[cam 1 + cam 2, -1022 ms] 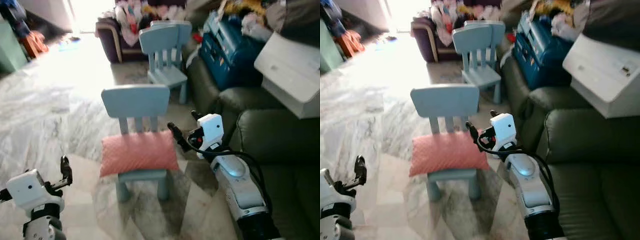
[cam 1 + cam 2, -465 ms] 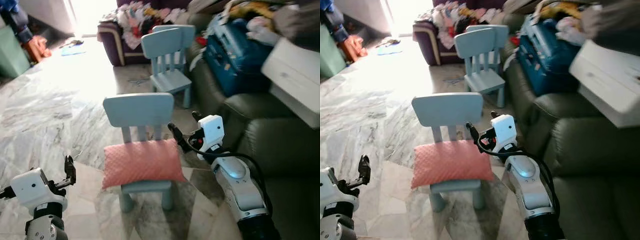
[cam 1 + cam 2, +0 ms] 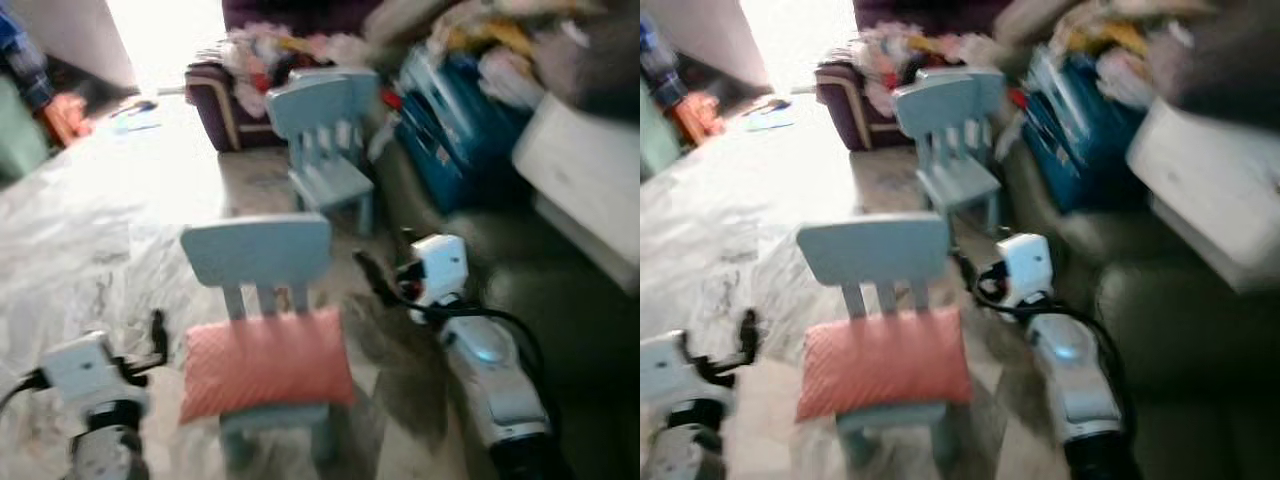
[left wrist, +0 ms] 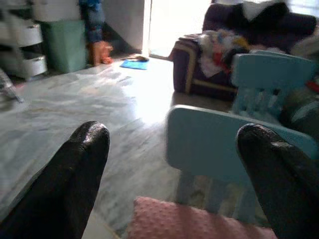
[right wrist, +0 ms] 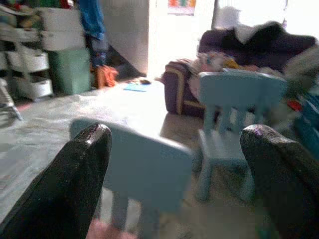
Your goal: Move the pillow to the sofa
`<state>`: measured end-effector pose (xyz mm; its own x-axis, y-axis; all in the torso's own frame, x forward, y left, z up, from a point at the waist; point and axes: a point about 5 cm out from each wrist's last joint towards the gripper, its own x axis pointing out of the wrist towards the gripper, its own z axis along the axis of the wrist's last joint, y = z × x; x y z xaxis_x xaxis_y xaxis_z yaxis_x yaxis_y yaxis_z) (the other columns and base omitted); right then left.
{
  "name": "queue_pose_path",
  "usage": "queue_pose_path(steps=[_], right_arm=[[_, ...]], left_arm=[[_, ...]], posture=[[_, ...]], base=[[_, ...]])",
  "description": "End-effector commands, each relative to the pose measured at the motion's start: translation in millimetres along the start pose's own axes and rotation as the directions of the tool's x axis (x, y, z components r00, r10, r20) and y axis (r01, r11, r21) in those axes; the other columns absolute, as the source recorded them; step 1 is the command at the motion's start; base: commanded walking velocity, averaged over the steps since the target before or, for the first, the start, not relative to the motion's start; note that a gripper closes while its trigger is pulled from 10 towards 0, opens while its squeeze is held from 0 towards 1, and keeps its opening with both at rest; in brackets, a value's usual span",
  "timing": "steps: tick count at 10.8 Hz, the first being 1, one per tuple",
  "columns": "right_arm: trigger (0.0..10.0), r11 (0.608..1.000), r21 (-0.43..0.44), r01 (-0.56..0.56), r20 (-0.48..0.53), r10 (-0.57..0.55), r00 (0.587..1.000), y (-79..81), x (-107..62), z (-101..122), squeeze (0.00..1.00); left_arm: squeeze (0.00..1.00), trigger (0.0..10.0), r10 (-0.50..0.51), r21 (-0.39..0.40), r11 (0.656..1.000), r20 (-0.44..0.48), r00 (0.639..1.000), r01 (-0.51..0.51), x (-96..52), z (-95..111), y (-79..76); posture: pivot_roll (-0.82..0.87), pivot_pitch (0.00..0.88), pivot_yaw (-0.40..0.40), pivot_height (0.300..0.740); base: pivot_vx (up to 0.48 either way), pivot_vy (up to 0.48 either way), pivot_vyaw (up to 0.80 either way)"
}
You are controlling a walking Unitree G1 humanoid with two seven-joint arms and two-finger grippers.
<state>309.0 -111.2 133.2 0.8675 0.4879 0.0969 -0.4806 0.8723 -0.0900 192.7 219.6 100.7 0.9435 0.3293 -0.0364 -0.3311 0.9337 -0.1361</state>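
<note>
The pink pillow [image 3: 265, 363] lies flat on the seat of a small pale-blue chair [image 3: 258, 250], its back edge against the slats of the chair's backrest and its two ends hanging a little over the seat's sides. The chair stands on the grey marbled floor [image 3: 80, 230], just beside the dark green sofa [image 3: 1185, 330], which runs along the robot's right.

The right gripper [image 3: 367, 272] is up level with the chair's backrest, at its sofa-side corner, fingers pointing toward the chair and apart from the pillow. Seen from its wrist, its jaws stand wide open, one black finger [image 5: 75, 184] at each edge and the backrest between them. The left gripper [image 3: 157, 334] hangs low on the other side of the chair, near the pillow's outer edge without touching it; its jaws are wide open too, and between its fingers [image 4: 70, 179] the wrist camera looks at the pillow's textured top and the backrest above it.

Further back stands a second blue chair [image 3: 320, 130] of the same kind. The far end of the sofa is heaped (everything is rather blurred here) with a blue case [image 3: 450, 130] and a white box [image 3: 585, 170]. Behind that, a dark purple couch [image 3: 225, 95] is piled with clothes.
</note>
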Motion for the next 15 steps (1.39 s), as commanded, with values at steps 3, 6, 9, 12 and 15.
queue_pose_path(steps=[3, 6, 9, 12, 15], right_arm=[[10.0, 0.999, -0.01, -0.038, 0.012, 0.038, 0.999, 8.3, 4.2, 4, 0.0], [10.0, 0.999, -0.012, -0.043, 0.007, 0.043, 0.999, 8.2, 4.2, 3, 0.0], [10.0, 0.999, -0.014, -0.043, 0.005, 0.043, 0.999, 7.4, 3.4, 3, 0.0], [10.0, 0.999, -0.015, -0.042, 0.0, 0.042, 0.999, 7.1, 3.6, 2, 0.0], [10.0, 0.999, -0.015, -0.036, 0.0, 0.036, 0.999, 6.6, 3.7, 2, 0.0]], left_arm=[[0.0, 10.0, 0.096, -0.012, 0.995, -0.049, 0.994, -0.097, 3.9, -5, 6.0], [0.0, 10.0, 0.092, -0.034, 0.995, -0.081, 0.992, -0.095, 5.2, -9, 0.6], [0.0, 10.0, 0.085, -0.038, 0.995, -0.093, 0.992, -0.089, 5.1, -10, -1.7], [0.0, 10.0, 0.081, -0.013, 0.997, -0.084, 0.993, -0.083, 6.5, -9, -2.1], [0.0, 10.0, 0.08, -0.027, 0.996, -0.08, 0.994, -0.083, 11.3, -7, -2.8]], posture=[[-0.09, 0.065, 0.043, 0.74], [-0.09, 0.068, 0.036, 0.74], [-0.09, 0.07, 0.035, 0.74], [-0.09, 0.07, 0.037, 0.74], [-0.1, 0.067, 0.043, 0.74]], base=[[0.13, 0.191, 0.0], [0.0, 0.16, 0.0], [0.0, 0.477, 0.0], [0.0, 0.317, 0.0], [0.0, 0.0, 0.0]])
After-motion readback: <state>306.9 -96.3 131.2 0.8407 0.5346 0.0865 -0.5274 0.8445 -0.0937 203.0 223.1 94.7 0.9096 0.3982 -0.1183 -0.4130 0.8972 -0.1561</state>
